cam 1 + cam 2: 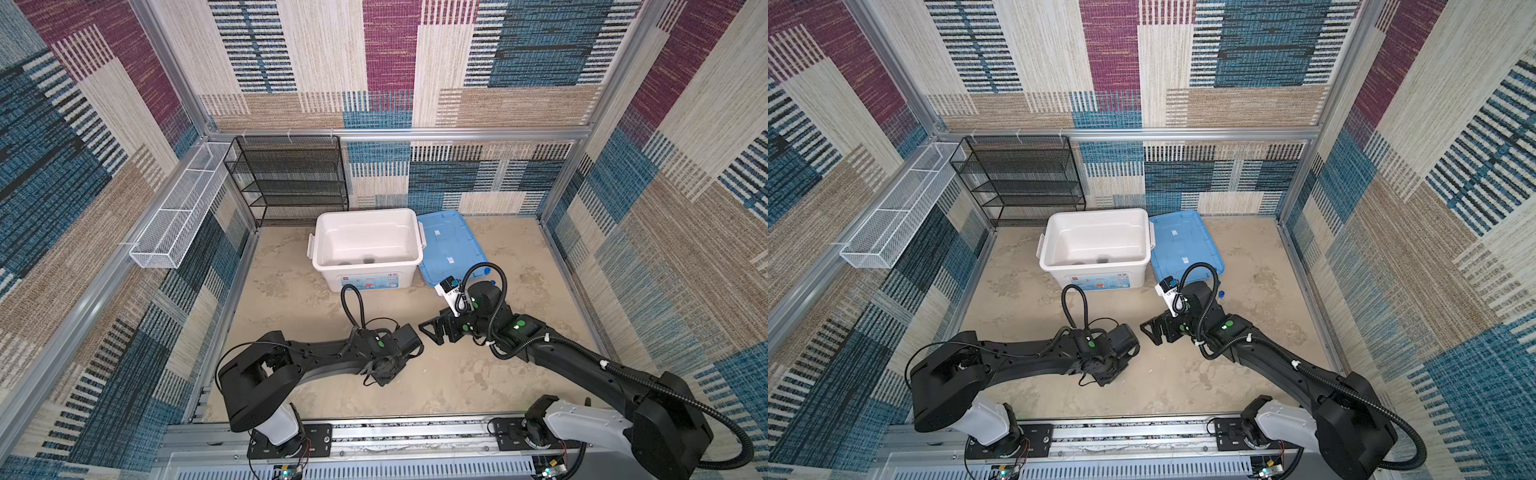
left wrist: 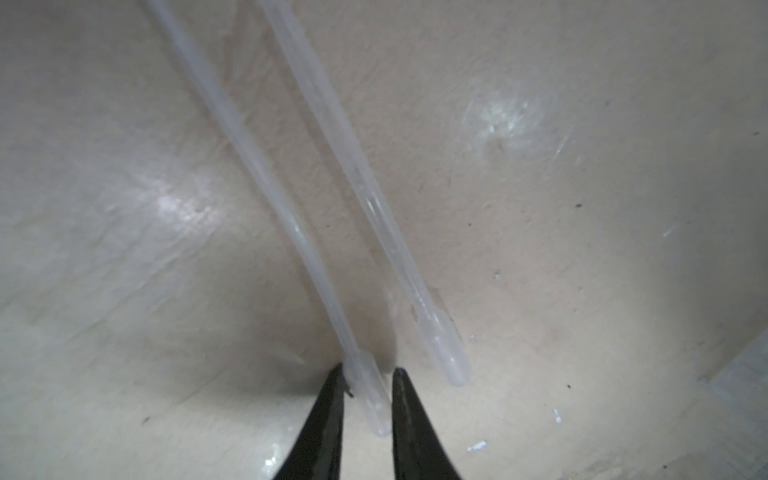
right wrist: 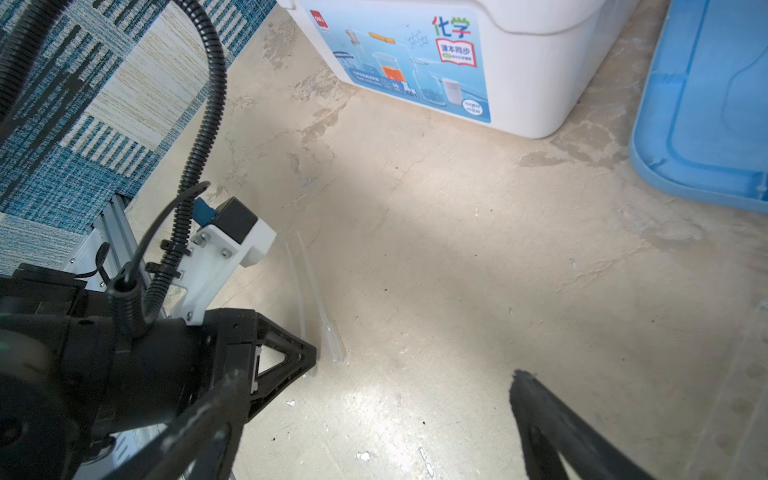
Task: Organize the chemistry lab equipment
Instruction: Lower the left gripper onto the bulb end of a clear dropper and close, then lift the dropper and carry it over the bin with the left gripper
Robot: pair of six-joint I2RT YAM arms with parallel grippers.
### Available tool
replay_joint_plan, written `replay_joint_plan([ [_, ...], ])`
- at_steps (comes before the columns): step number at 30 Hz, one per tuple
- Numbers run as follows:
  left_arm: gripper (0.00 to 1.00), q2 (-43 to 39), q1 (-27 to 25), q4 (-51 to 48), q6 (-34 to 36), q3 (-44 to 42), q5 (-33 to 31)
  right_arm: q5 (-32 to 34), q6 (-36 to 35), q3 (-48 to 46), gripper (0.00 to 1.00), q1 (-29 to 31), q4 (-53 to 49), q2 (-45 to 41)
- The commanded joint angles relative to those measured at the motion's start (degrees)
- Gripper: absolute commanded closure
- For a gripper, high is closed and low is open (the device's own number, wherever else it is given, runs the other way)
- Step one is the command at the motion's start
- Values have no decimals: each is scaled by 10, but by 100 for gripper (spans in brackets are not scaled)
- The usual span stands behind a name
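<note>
LAB TIDY-UP: On the worktop [image 1: 291,316], the left pincer [image 2: 368,372] straddles the bulb end of one clear dropper [image 2: 266,183]. Its jaws stand narrowly apart, and whether they already pinch it cannot be told. A second dropper [image 2: 357,174] lies just beside, nearly parallel. The right pincer [image 3: 365,386] hangs wide open and empty nearby. The white bin [image 1: 365,232] stands open beyond, its blue lid [image 1: 449,245] alongside. Done well, the squeeze would be gentle and centred on the soft bulb, and the lift straight up, so the neighbour is not dragged.
</note>
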Motion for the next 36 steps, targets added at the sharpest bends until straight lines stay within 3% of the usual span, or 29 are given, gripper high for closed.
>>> replay_joint_plan([
  [1, 86, -3, 1, -11, -11, -7, 7, 2, 3, -2, 0, 0, 15, 3],
  [5, 90, -19, 1, -21, -11, -13, -6, -20, 2, -2, 1, 1, 19, 6],
  [10, 90, -49, 2, -29, -14, -28, -21, -123, 3, -5, 0, 4, 47, 21],
  [13, 90, -76, 4, -44, -13, -38, -39, -134, 2, -1, 0, 14, 42, 35],
  [19, 90, -141, 18, -98, 17, -37, -88, -114, 3, 21, 1, 36, 43, 50],
  [25, 90, -210, 30, -167, 69, -8, -146, -38, 26, 48, 1, 39, 64, 24],
  [32, 93, -267, 60, -216, 236, 83, -213, -24, 36, 111, 1, 39, 78, 20],
  [36, 96, -269, 95, -177, 360, 141, -189, 13, 30, 150, 1, 39, 83, 29],
])
